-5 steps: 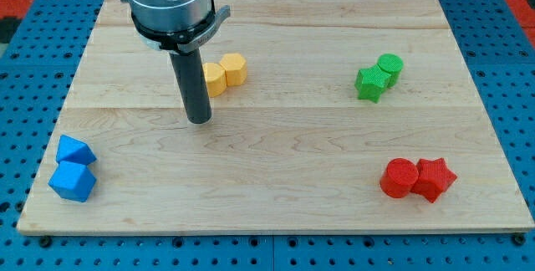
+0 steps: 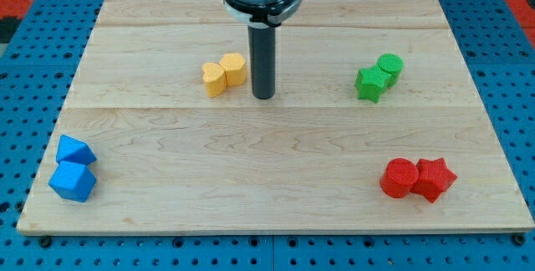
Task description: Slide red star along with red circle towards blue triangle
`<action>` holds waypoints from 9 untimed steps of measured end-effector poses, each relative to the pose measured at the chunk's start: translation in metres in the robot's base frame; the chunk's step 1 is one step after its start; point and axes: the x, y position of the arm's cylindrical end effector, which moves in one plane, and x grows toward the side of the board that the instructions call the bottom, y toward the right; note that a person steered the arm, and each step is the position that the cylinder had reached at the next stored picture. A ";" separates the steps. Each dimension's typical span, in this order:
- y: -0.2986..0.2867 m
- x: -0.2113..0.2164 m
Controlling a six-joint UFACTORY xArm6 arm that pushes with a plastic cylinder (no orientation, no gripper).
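My tip (image 2: 263, 97) beside yellow blocks (image 2: 224, 74), far from red star (image 2: 435, 178)

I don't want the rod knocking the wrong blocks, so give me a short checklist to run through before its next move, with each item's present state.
1. My tip in view: ok, at the view's right of the yellow blocks.
2. Tip clear of the yellow blocks: ok, a narrow gap shows.
3. Red circle and red star together: ok, touching, circle on the view's left.
4. Tip behind the red pair for a push leftward: not ok, it is far up-left of them.
5. Blue triangle in view: ok, above a blue cube.
6. Green blocks off the push line: ok.
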 end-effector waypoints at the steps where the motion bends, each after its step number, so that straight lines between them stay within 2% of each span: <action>1: 0.005 0.000; 4: 0.022 0.000; 6: 0.062 -0.020; 7: 0.066 0.001; 8: 0.113 0.054; 9: 0.208 0.077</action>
